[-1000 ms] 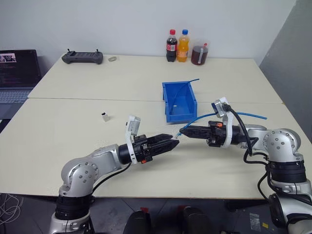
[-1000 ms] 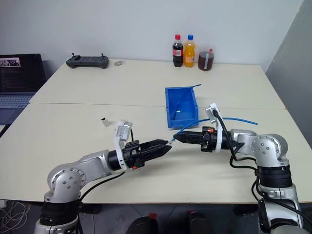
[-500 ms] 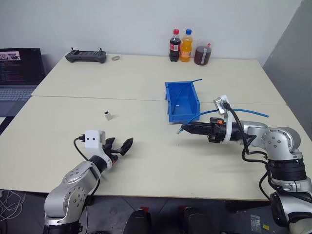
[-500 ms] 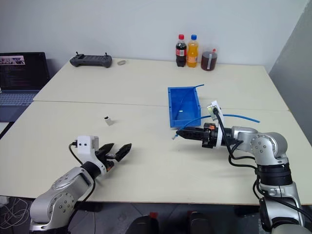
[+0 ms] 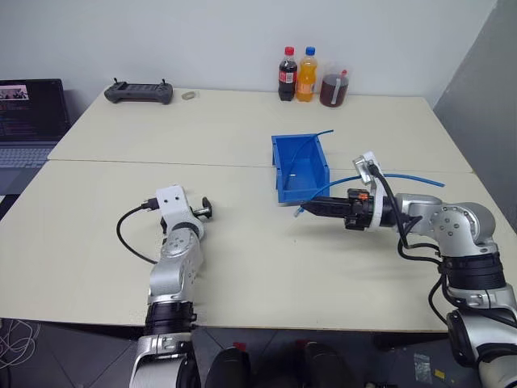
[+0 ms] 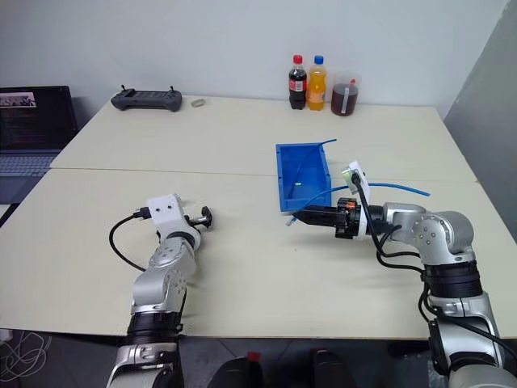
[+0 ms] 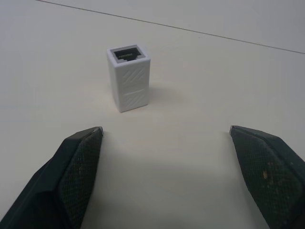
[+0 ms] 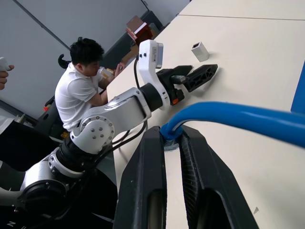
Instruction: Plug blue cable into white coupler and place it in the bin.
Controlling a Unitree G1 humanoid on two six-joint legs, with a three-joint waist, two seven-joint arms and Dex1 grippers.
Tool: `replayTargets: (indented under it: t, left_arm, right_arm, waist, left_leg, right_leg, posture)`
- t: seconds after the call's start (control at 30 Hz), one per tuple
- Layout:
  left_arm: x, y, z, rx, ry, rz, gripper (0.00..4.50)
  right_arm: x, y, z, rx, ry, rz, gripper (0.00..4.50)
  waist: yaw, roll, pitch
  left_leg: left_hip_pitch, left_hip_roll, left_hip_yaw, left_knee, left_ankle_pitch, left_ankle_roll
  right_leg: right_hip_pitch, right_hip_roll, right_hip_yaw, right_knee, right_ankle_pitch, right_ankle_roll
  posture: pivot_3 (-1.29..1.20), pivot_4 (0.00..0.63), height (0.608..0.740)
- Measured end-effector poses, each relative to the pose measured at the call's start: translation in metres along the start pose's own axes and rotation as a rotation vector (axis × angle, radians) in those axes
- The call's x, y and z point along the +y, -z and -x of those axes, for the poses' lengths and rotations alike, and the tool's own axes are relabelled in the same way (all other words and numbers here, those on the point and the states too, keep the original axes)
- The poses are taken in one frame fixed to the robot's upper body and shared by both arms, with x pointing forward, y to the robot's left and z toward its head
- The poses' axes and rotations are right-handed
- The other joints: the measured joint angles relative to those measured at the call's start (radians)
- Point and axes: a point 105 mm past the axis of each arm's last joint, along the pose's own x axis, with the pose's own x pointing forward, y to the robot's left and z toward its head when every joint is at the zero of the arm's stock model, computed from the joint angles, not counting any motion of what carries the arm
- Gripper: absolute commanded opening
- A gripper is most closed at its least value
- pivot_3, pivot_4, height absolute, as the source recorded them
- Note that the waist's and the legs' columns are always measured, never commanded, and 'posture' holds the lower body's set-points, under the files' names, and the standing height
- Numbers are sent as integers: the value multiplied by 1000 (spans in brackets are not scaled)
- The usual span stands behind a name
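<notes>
My left gripper (image 7: 164, 138) is spread wide and holds nothing, its fingers low over the table (image 5: 242, 267), with the white coupler (image 7: 128, 78) standing upright just ahead of them. My right gripper (image 8: 172, 143) is clamped on the blue cable (image 8: 228, 116) near its plug, just in front of the bin (image 5: 298, 168).

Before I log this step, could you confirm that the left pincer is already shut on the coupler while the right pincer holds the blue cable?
Not quite. The left pincer is open, and the coupler stands untouched on the table ahead of its fingers, as the left wrist view shows. The rest holds: the right pincer is shut on the blue cable.
</notes>
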Motion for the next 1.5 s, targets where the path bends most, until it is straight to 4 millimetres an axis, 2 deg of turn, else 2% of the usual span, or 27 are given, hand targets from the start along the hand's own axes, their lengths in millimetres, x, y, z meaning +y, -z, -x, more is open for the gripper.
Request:
replayTargets:
  t: [0.27,0.57,0.77,1.17,1.23,1.4,1.5]
  left_arm:
    - [8,-3,-11,4,-125,-7,4487]
    - [19,-10,-27,0,-171,7,4487]
    - [14,-11,-30,1,-133,2,3474]
    - [11,-11,-32,3,-118,3,941]
    - [12,-11,-33,2,-117,4,782]
    - [13,-12,-31,18,-74,-18,781]
    - [1,-9,-18,33,141,-110,781]
  right_arm:
    - [-1,-1,2,-3,14,2,143]
    - [-3,-3,9,-30,44,10,143]
    - [-4,-4,9,-30,58,10,143]
    - [-5,-4,9,-30,69,10,143]
    - [-6,-4,9,-30,72,9,143]
    - [-7,-3,9,-31,78,9,143]
    - [-5,-4,8,-28,75,17,143]
  waist:
    - [-2,0,0]
    - [-1,0,0]
    - [-1,0,0]
    - [1,0,0]
    - [1,0,0]
    - [-1,0,0]
    - [-2,0,0]
  left_leg:
    - [0,0,0,0,0,0]
    - [0,0,1,0,0,0]
    - [0,0,1,0,0,-1]
    - [0,0,1,0,0,-1]
    - [0,0,1,0,0,-1]
    - [1,0,1,0,1,-1]
    - [0,0,1,0,3,-5]
  right_leg:
    - [0,0,0,1,0,0]
    - [0,0,0,0,0,0]
    - [0,0,0,1,0,0]
    - [0,-1,0,1,0,0]
    - [0,-1,0,1,0,0]
    - [0,-1,0,1,0,0]
    - [0,-1,0,1,0,0]
  posture:
    - [0,150,740]
    - [0,150,740]
    - [0,150,740]
    - [0,150,740]
    - [0,150,740]
    - [0,150,740]
    - [0,150,740]
